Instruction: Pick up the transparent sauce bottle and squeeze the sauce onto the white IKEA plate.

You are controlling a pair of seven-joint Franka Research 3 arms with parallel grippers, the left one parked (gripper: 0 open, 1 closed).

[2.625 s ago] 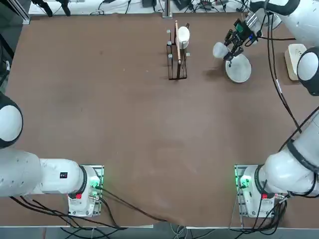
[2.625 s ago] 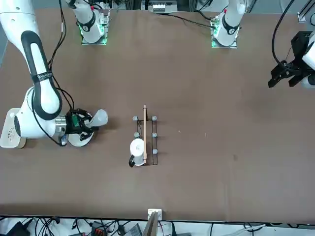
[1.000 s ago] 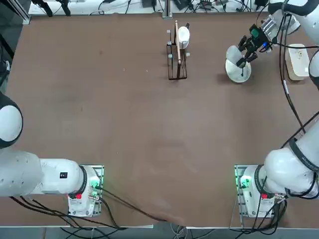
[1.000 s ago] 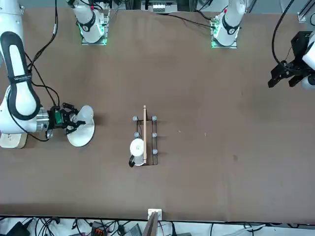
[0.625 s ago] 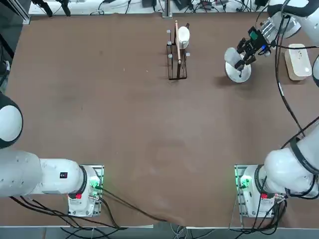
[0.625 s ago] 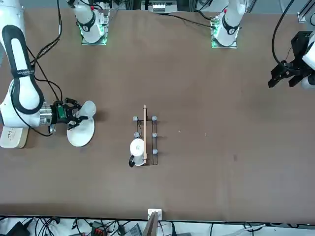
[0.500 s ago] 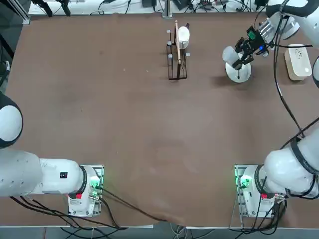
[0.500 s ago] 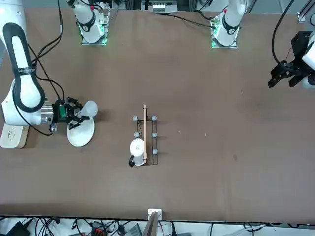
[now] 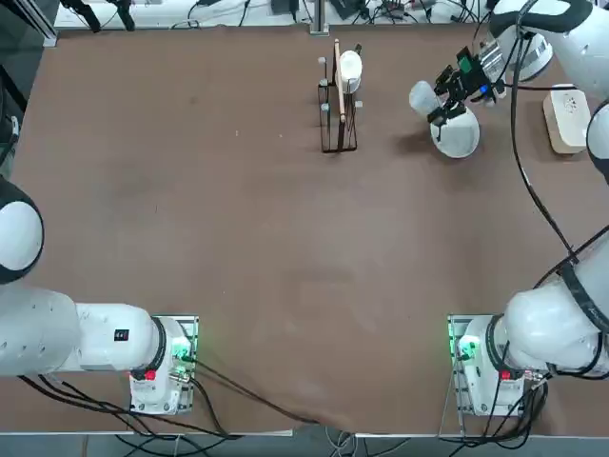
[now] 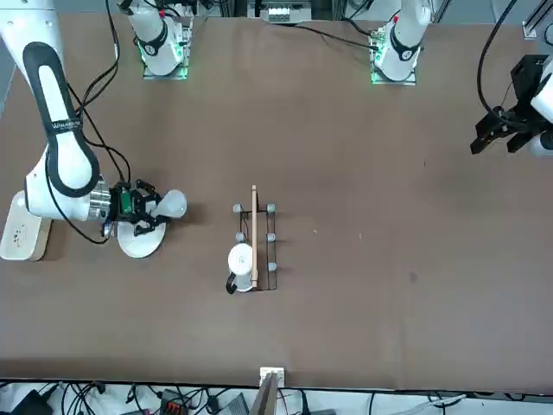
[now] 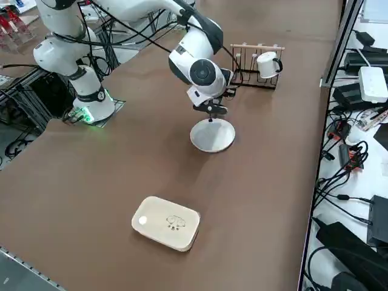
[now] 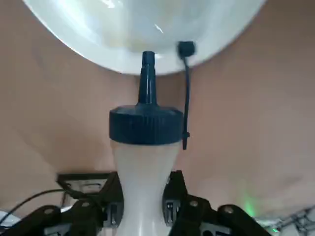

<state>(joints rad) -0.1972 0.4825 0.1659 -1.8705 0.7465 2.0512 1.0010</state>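
One right pincer (image 9: 445,103), in the top view, is at the plate (image 9: 455,133) on the bench (image 9: 285,238). In the front view, the block (image 10: 24,228) lies beside the plate. In the right side view, a mug (image 11: 268,65) is in the rack (image 11: 245,68). In the right wrist view, the pincer is clamped on the sauce bottle (image 12: 144,182), its dark blue nozzle (image 12: 147,81) towards the plate.

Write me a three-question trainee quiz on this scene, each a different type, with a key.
1. Multiple choice: What is the right gripper holding?
A) the mug
B) the sauce bottle
C) the cream block

2. True or false: The bottle's small stopper is fitted over its nozzle tip.

3. Fill in: The white thing with a black handle at the wire rack is a ____.

Key: 1. B; 2. false; 3. mug
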